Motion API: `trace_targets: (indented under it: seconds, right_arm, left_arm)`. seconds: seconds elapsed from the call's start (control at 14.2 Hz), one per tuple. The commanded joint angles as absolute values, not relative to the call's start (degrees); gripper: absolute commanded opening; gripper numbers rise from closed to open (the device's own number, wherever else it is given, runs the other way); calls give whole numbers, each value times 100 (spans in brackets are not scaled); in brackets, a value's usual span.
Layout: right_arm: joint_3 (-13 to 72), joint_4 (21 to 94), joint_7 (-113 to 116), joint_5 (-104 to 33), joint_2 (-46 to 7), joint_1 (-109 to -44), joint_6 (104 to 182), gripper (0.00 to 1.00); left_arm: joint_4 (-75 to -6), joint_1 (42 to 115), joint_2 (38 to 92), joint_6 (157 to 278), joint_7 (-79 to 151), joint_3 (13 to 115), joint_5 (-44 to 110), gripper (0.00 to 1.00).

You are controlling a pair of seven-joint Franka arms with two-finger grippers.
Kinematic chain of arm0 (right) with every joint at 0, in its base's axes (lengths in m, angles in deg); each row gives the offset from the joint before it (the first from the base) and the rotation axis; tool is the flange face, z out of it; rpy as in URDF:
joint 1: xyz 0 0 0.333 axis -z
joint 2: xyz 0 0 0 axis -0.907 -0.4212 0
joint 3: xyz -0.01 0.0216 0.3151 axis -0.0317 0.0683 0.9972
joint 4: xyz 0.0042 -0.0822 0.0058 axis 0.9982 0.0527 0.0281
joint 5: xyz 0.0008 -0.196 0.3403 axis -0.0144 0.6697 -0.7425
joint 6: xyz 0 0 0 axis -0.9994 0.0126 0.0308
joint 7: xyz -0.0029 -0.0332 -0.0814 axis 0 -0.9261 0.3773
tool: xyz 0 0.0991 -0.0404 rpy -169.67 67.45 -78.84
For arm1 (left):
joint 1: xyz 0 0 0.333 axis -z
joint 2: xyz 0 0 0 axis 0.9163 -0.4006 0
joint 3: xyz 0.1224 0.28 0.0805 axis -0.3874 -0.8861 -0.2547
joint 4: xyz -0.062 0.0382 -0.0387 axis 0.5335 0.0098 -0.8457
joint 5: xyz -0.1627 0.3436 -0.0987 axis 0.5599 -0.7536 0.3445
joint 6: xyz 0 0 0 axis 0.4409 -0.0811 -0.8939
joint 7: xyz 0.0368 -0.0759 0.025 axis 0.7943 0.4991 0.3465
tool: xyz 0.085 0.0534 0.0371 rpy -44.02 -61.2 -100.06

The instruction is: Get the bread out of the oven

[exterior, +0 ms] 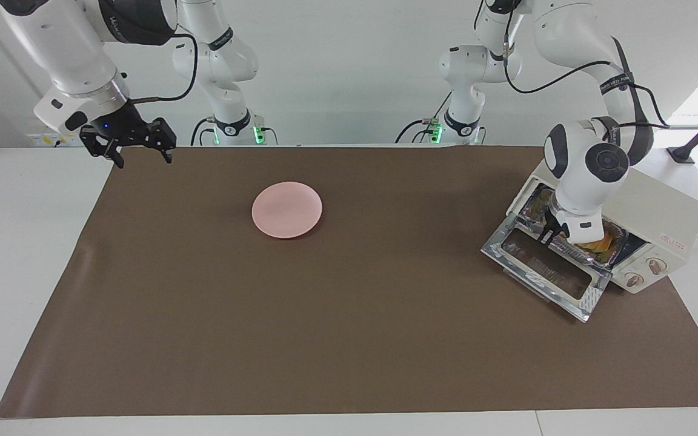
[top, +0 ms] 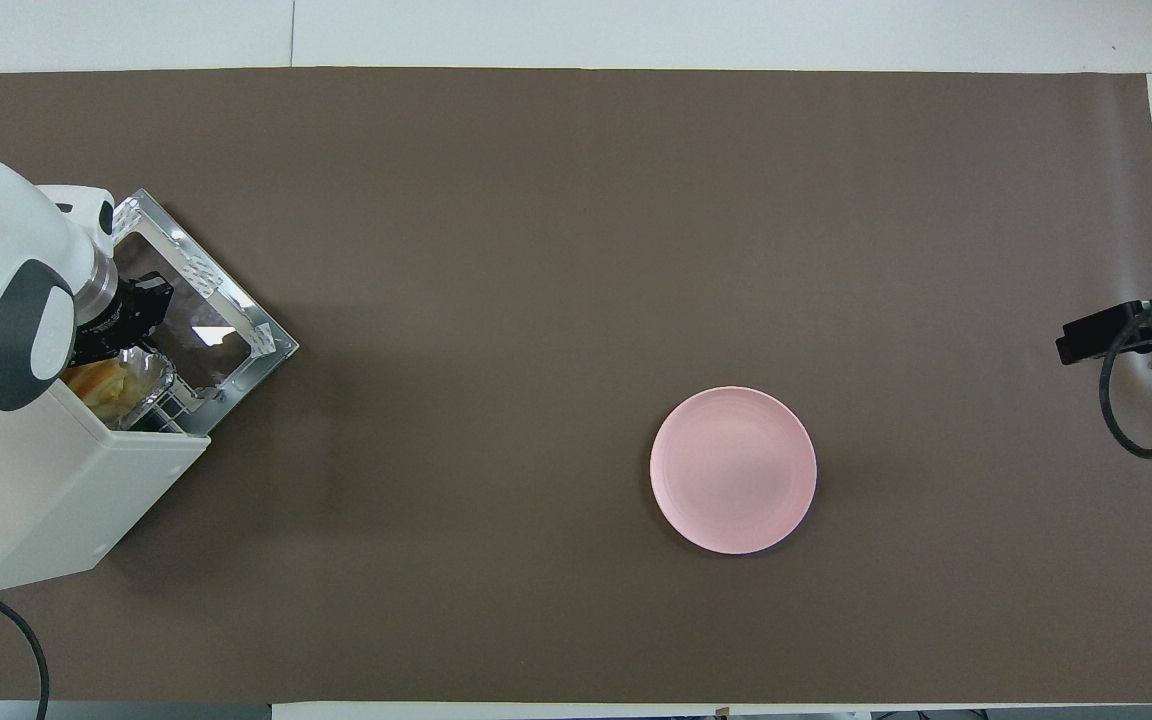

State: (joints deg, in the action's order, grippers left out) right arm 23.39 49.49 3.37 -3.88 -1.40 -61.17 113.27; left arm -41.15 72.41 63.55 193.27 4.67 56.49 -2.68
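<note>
Jaws of the left gripper (exterior: 548, 233) are closed at the mouth of the oven (exterior: 658, 221), apparently on the front lip of the foil tray (top: 151, 375), though what they pinch is partly hidden by the wrist. The oven stands at the left arm's end of the table (exterior: 349, 315), its glass door (exterior: 546, 266) dropped flat. The bread (top: 101, 385) lies in the tray, still mostly inside the oven on the wire rack. The step in hand looks like drawing the tray out. Next, I judge, comes a slow, level pull over the door so the loaf does not slide off. A pink plate (exterior: 287, 209) waits mid-table. The right gripper (exterior: 137, 145) waits, jaws wide and empty, above the table's edge at the right arm's end.
</note>
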Motion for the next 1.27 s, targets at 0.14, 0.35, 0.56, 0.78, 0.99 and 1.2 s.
trace_targets:
  seconds: [0.14,0.35,0.56,0.78,0.99,1.2]
  right_arm:
    - [2405,5047,447,-320,-28,-6017,11289,100]
    - [2405,5047,482,-320,-36,-6017,11289,100]
    - [2396,5046,482,-320,-37,-6017,11298,100]
    - [2387,5038,473,-320,-37,-6017,11289,100]
    - [2387,5038,456,-320,-37,-6017,11289,100]
    - [2396,5047,447,-329,-28,-6034,11281,100]
  left_arm:
    - [-2486,7990,5839,18554,626,5703,-393,0]
    - [-1918,8860,5565,18586,1264,5747,-340,0]
    - [-2172,9406,5652,18833,2224,5747,353,0]
    - [-2515,9968,5670,18868,2375,5748,390,0]
    - [-2771,10487,5417,19156,2314,5739,390,0]
    - [-2832,10725,5301,19412,1999,5748,433,0]
